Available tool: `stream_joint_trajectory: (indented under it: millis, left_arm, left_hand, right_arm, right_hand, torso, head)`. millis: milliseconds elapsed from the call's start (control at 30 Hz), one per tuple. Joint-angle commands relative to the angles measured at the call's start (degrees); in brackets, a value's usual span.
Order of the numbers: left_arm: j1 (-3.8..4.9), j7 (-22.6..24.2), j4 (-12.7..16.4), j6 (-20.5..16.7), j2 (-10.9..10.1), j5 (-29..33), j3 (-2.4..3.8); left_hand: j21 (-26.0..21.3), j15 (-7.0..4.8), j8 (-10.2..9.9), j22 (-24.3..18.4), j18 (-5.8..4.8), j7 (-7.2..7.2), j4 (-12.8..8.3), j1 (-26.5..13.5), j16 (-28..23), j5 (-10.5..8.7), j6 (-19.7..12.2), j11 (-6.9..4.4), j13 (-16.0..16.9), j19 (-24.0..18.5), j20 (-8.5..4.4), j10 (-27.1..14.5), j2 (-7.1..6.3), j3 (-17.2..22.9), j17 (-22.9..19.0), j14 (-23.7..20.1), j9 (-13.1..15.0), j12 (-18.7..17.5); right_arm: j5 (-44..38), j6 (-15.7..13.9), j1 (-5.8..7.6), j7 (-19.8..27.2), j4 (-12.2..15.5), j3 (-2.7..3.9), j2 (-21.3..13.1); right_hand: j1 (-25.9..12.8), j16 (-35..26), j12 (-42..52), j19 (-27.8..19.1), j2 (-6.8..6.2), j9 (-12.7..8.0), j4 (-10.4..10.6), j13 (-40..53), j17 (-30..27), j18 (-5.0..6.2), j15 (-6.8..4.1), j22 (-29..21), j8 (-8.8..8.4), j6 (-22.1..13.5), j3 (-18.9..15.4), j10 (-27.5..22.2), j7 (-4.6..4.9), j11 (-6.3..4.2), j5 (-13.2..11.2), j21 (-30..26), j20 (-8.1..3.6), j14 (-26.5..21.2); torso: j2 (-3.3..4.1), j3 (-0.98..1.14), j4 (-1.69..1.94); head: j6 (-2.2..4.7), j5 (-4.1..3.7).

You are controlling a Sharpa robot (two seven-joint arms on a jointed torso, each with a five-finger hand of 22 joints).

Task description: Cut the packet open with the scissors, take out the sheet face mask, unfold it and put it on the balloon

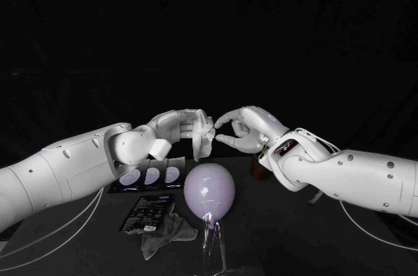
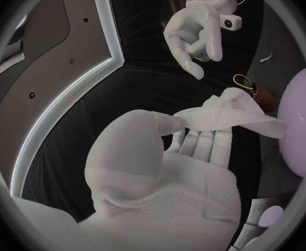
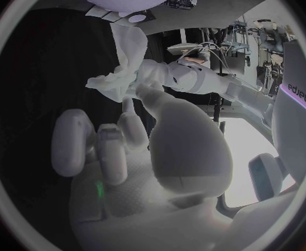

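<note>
My left hand [image 1: 177, 127] holds the crumpled white sheet mask [image 1: 204, 137] up in the air, pinched between thumb and fingers [image 2: 195, 142], and the mask [image 2: 231, 114] hangs partly folded. My right hand [image 1: 244, 127] is raised just beside it with fingers apart and holds nothing; a small gap separates its fingertips [image 2: 194, 70] from the sheet. The mask [image 3: 118, 72] hangs to the left of my right hand [image 3: 149, 150]. Below both hands the pale purple balloon [image 1: 210, 194] stands on a clear holder. The cut black packet [image 1: 145, 213] lies flat to the balloon's left. The scissors [image 1: 258, 167] stand in a brown cup behind and to the right of the balloon.
A row of three dark packets [image 1: 119, 187] with pale ovals sits behind the cut packet, under my left forearm. A crumpled grey cloth [image 1: 171, 234] lies at the front beside the packet. The balloon's clear stand [image 1: 212, 246] reaches toward the table's front edge.
</note>
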Motion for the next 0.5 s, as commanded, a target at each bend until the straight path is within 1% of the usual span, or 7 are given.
stream_joint_trajectory:
  millis: [33, 233, 367, 500]
  left_arm:
    - [0.10, 0.1, 0.3, -0.2, 0.0, 0.7, 0.06]
    - [0.09, -0.1, 0.4, -0.2, 0.0, 0.3, 0.04]
    - [0.09, -0.1, 0.5, -0.3, 0.0, 0.1, 0.03]
    - [0.09, -0.2, 0.7, -0.2, 0.0, -0.1, 0.01]
  left_hand:
    - [-0.3, -0.03, 0.3, -0.1, 0.43, 8.93, -0.4, -0.1, -0.4, 0.11, -0.3, 0.07, 0.1, 0.5, -0.03, -0.5, 0.04, 0.1, 0.0, 0.5, 15.0, 0.4]
    - [-0.3, -0.02, 0.3, -0.1, 0.42, 8.94, -0.5, -0.1, -0.5, 0.11, -0.3, 0.07, 0.1, 0.5, -0.03, -0.5, 0.02, 0.1, 0.0, 0.5, 14.9, 0.4]
    - [-0.4, -0.02, 0.3, -0.2, 0.41, 8.94, -0.6, -0.1, -0.5, 0.11, -0.2, 0.07, 0.1, 0.5, -0.03, -0.5, -0.01, 0.1, 0.0, 0.5, 14.9, 0.4]
    - [-0.5, -0.02, 0.3, -0.3, 0.40, 8.94, -0.7, 0.0, -0.6, 0.10, -0.2, 0.06, 0.1, 0.5, -0.04, -0.4, -0.09, 0.0, 0.0, 0.5, 14.8, 0.5]
  right_arm:
    - [-9.3, -4.2, -0.51, -5.8, 0.2, 0.05, 0.9]
    - [-12.4, -7.0, -1.02, -8.7, 0.4, 0.05, 2.3]
    - [-13.5, -8.0, -1.21, -9.7, 0.2, 0.06, 3.2]
    - [-14.6, -8.2, -1.35, -10.5, -0.6, 0.06, 4.4]
  right_hand:
    - [-0.7, 0.1, 0.3, 0.3, -0.48, -0.2, 0.3, 0.3, 14.2, -0.62, 0.18, 10.7, -0.56, -0.3, -0.8, 0.2, 0.38, 0.22, -0.1, 0.2, 0.16, 5.8]
    - [-0.8, 0.1, 0.5, 0.3, -0.89, -0.4, 0.6, 0.5, 14.2, -0.60, 0.26, 10.7, -0.96, -0.7, -1.2, 0.2, 0.47, 0.31, 0.6, 0.1, 0.24, 5.8]
    - [-0.7, 0.1, 0.5, 0.3, -0.99, -0.5, 0.6, 0.6, 14.2, -0.60, 0.28, 10.7, -1.09, -0.8, -1.3, 0.2, 0.50, 0.33, 0.9, 0.2, 0.26, 5.8]
    - [-0.3, 0.0, 0.3, 0.1, -1.17, -0.7, 0.6, 0.4, 14.1, -0.54, 0.38, 10.6, -1.53, -1.3, -1.4, -0.1, 0.67, 0.47, 1.0, -0.2, 0.34, 5.8]
  torso:
    - [0.08, -0.06, 0.02]
    - [0.03, -0.03, 0.04]
    - [0.04, -0.03, 0.02]
    - [0.00, 0.00, -0.01]
  head:
    - [-0.05, 0.06]
    - [-0.18, 0.08]
    - [-0.28, 0.09]
    - [-0.31, 0.16]
